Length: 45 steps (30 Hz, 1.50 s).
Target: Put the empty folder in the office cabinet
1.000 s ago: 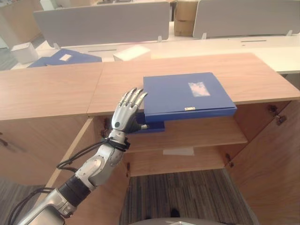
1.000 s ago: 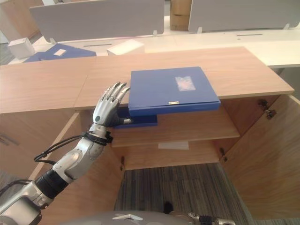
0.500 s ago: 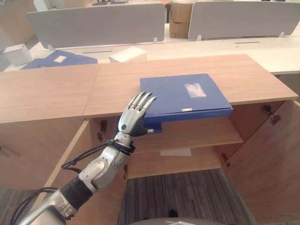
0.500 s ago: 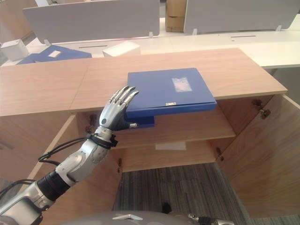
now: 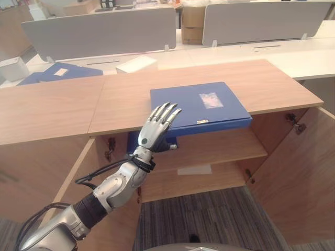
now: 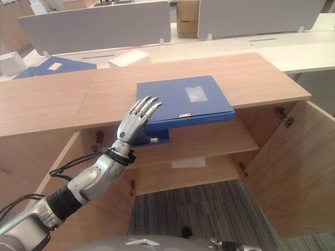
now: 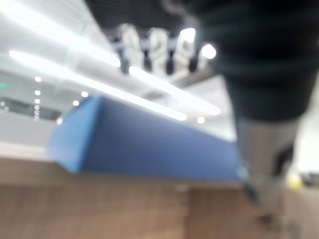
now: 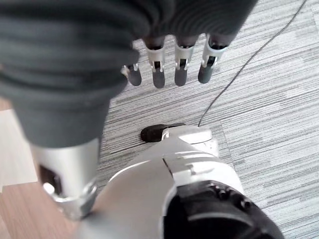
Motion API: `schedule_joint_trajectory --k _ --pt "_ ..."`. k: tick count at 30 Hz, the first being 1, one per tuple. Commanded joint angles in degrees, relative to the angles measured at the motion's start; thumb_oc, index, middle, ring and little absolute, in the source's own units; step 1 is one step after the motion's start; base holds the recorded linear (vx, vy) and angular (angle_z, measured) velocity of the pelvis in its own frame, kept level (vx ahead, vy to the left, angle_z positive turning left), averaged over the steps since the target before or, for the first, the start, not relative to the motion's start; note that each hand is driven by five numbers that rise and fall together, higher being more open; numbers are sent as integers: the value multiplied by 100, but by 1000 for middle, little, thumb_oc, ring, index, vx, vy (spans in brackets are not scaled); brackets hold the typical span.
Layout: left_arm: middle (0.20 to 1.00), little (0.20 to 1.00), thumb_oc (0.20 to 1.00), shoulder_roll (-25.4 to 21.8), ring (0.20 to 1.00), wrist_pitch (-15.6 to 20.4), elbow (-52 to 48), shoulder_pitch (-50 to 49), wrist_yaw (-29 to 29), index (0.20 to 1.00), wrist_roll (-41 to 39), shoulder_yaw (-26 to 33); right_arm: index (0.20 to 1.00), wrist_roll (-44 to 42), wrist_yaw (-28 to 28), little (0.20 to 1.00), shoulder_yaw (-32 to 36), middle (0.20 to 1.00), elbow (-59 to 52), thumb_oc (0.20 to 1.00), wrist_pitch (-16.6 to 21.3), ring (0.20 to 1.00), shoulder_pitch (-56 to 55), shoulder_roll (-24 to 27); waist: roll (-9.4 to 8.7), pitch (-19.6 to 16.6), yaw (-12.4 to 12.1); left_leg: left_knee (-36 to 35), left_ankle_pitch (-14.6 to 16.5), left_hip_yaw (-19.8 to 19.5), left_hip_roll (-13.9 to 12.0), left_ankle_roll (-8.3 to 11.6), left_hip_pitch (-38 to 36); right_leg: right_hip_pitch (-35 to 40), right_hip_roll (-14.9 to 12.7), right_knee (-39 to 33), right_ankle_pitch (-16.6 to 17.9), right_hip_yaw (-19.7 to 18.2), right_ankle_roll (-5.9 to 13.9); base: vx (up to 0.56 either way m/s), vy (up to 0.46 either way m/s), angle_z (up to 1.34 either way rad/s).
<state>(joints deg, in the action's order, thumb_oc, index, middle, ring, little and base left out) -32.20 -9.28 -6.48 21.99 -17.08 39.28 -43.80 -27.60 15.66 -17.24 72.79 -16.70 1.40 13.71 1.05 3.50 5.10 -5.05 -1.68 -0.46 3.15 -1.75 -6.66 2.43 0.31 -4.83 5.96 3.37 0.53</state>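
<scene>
The left hand (image 5: 155, 133) is raised, fingers (image 5: 166, 112) straight and released, at the near-left corner of the blue folder (image 5: 196, 107), which overhangs the cabinet top's (image 5: 63, 107) front edge. The right hand (image 8: 172, 64) hangs relaxed above the floor.

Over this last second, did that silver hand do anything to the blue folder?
The left hand moved level along the blue folder's near-left corner, fingers straight, taking hold of nothing. The view itself shifted, so the folder looks unmoved, overhanging the cabinet top. A second folder stays on the shelf below.
</scene>
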Motion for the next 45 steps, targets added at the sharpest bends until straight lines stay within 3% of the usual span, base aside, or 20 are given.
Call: schedule_joint_trajectory --k 1,20,45 --pt "1000 1000 1000 97 1000 9 274 855 -112 1000 366 91 1000 198 64 1000 -48 1000 391 1000 12 1000 157 17 -118 77 48 5 405 365 223 -163 -3 346 180 -17 -253 -153 434 0 0 0" --pt "1000 1000 1000 165 1000 -539 948 1095 -328 1000 456 -237 1000 366 126 1000 28 1000 270 1000 66 1000 -40 78 -153 23 185 5 415 430 210 -157 -5 308 211 -17 -244 -272 457 -4 0 -3" --pt "1000 1000 1000 159 1000 -798 1934 1222 -697 1000 892 -270 1000 332 108 1000 -27 1000 4 1000 -66 1000 -195 162 -203 21 287 5 392 516 172 -136 4 278 250 -17 -217 -367 458 2 0 0"
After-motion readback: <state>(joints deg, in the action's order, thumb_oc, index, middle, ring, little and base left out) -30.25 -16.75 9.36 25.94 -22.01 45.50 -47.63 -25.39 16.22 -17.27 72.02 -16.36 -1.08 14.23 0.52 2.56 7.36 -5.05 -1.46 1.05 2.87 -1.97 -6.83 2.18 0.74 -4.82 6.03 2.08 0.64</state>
